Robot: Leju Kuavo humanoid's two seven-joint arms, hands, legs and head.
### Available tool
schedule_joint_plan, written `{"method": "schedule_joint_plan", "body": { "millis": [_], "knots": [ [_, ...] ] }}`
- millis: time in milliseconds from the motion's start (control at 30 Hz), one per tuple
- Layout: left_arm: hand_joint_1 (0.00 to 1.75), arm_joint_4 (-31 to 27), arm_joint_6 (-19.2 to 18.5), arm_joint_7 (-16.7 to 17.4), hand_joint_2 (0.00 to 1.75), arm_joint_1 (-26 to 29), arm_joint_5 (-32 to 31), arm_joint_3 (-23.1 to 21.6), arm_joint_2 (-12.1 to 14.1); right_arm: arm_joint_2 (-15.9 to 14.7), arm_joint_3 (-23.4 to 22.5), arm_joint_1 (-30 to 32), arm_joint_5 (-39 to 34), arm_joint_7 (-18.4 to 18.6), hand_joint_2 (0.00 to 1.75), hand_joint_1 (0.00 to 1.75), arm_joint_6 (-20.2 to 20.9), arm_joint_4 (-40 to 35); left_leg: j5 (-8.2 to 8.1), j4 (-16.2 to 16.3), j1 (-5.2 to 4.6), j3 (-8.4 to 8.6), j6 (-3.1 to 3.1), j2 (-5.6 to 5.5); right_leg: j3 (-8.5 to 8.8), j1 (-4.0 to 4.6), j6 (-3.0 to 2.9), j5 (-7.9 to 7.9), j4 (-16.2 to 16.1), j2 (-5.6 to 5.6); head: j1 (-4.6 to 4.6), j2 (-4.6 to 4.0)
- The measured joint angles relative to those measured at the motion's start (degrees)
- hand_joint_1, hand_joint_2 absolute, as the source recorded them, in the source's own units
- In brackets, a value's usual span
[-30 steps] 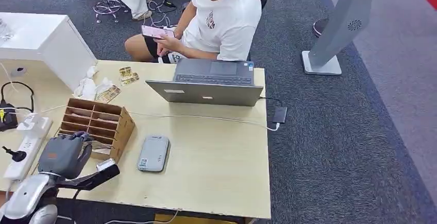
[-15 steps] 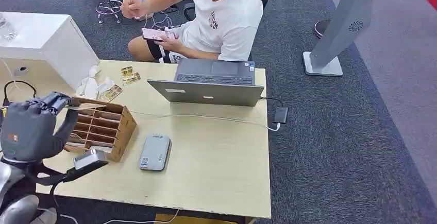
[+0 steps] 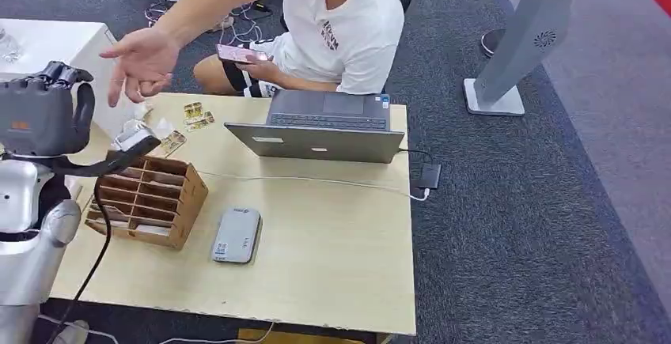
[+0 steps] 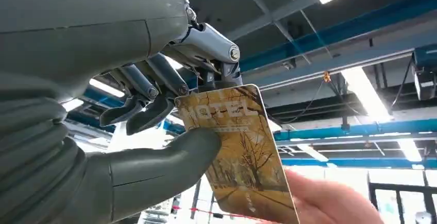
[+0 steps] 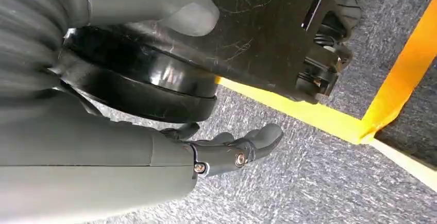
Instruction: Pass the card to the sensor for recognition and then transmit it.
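Observation:
My left hand (image 3: 41, 113) is raised at the left of the table, above the wooden card rack (image 3: 150, 198). In the left wrist view it (image 4: 103, 80) pinches a golden hotel card (image 4: 239, 157) between thumb and fingers. A person's hand (image 3: 142, 61) reaches across toward it, and its fingers (image 4: 330, 203) lie at the card's free end; contact is unclear. The grey card sensor (image 3: 236, 235) lies flat on the table, right of the rack. My right hand (image 5: 227, 152) hangs over the carpet, fingers apart, holding nothing.
An open laptop (image 3: 320, 126) stands at the table's far edge with a cable running across the top. Loose cards (image 3: 194, 115) and crumpled wrappers lie behind the rack. A white cabinet (image 3: 47, 47) stands at the left. The seated person holds a phone (image 3: 241, 53).
My left arm has lifted from the table's front edge beside the rack up toward the person. The person's arm has stretched out toward my hand.

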Motion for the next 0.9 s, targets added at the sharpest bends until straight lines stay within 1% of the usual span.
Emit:
{"method": "schedule_joint_plan", "body": {
  "millis": [133, 267, 300, 333, 433, 500, 667, 700, 733, 833, 867, 900],
  "knots": [
    [1.75, 6.78, -1.67, 1.45, 1.75, -5.28, -2.81, -1.67, -0.57, -0.07, 0.64, -0.10, 0.09, 0.20, 1.75, 0.00, 0.15, -0.15, 0.01, 0.00, 0.00, -0.01, 0.00, -0.01, 0.03, 0.00, 0.00, 0.00, 0.01, -0.02, 0.02, 0.00],
    [1.75, 12.16, -2.33, 2.02, 1.75, -8.38, -3.31, -2.54, -0.88, -0.17, 0.90, -0.13, 0.31, 0.53, 1.75, 0.00, 0.11, -0.26, 0.03, 0.00, 0.01, 0.00, -0.02, -0.02, 0.05, 0.01, 0.00, 0.01, 0.02, -0.04, 0.04, 0.00],
    [0.14, 13.27, -2.74, 2.10, 1.75, -8.93, -3.07, -2.83, -0.97, -0.20, 0.90, -0.13, 0.29, 0.53, 1.75, 0.00, 0.09, -0.29, 0.03, 0.00, 0.01, 0.00, -0.02, -0.02, 0.07, 0.00, 0.00, 0.01, 0.02, -0.03, 0.02, 0.02],
    [0.00, 13.90, -3.13, 2.10, 1.75, -9.19, -2.63, -2.93, -1.05, -0.22, 0.90, -0.13, 0.24, 0.50, 1.75, 0.00, 0.07, -0.29, 0.03, 0.00, 0.01, 0.00, -0.02, 0.00, 0.07, 0.00, -0.01, 0.02, 0.02, -0.02, 0.02, 0.02],
    [0.00, 14.86, -3.29, 2.26, 1.75, -9.14, -1.63, -2.98, -1.27, -0.22, 0.90, -0.12, -0.06, 0.50, 1.75, 0.00, 0.02, -0.31, 0.02, 0.00, 0.00, -0.01, -0.02, 0.12, 0.02, 0.00, 0.00, 0.03, 0.02, 0.07, 0.02, 0.00],
    [0.00, 15.04, -2.67, 2.36, 1.75, -8.75, -1.19, -3.02, -1.54, -0.22, 0.90, -0.12, -0.06, 0.53, 1.75, 0.00, 0.02, -0.31, 0.01, 0.00, 0.00, -0.02, -0.02, 0.12, 0.02, 0.00, 0.00, 0.03, 0.02, 0.07, 0.02, 0.02],
    [0.00, 14.36, 0.30, 2.23, 1.75, -6.63, -0.03, -3.02, -1.58, -0.22, 0.90, -0.12, -0.11, 0.53, 1.75, 0.00, 0.13, -0.31, -0.04, 0.00, 0.00, -0.02, -0.01, 0.12, 0.01, 0.00, 0.00, 0.00, 0.01, 0.09, 0.02, 0.00],
    [0.00, 13.48, 1.27, 1.58, 1.75, -5.60, 1.15, -3.02, -1.56, -0.22, 0.90, -0.12, -0.22, 0.50, 1.75, 0.00, 0.26, -0.31, -0.05, 0.00, 0.00, -0.02, -0.02, 0.13, 0.01, 0.00, 0.00, 0.00, 0.02, 0.10, 0.00, 0.02],
    [0.00, 12.12, 2.58, 0.20, 1.75, -4.21, 3.54, -3.00, -1.58, -0.22, 0.88, -0.11, -0.48, 0.42, 1.75, 0.00, 0.42, -0.31, -0.06, 0.00, 0.00, -0.03, -0.02, 0.14, 0.01, 0.00, 0.00, 0.00, 0.02, 0.11, 0.02, 0.02],
    [0.00, 5.35, 5.65, -6.28, 1.75, 2.06, 15.05, -2.09, -1.73, -0.22, 0.79, 0.07, -1.44, -0.19, 1.75, 0.00, 0.57, -0.31, -0.10, -0.01, 0.00, -0.03, 0.02, 0.29, -0.04, 0.00, 0.02, -0.03, 0.02, 0.27, 0.02, 0.00],
    [0.00, 3.00, 6.13, -7.64, 1.75, 4.16, 17.16, -1.49, -1.95, -0.22, 0.75, 0.10, -1.46, -0.37, 1.75, 0.00, 0.59, -0.31, -0.11, -0.01, 0.00, -0.04, 0.03, 0.29, -0.06, 0.00, 0.03, -0.04, 0.00, 0.30, 0.02, 0.02],
    [0.00, 1.52, 6.27, -8.02, 1.75, 5.67, 17.98, -1.16, -2.13, -0.22, 0.72, 0.12, -1.46, -0.46, 1.75, 0.00, 0.59, -0.31, -0.11, -0.01, 0.00, -0.04, 0.03, 0.28, -0.06, 0.00, 0.04, -0.05, 0.00, 0.28, 0.00, 0.00]
  ]
}}
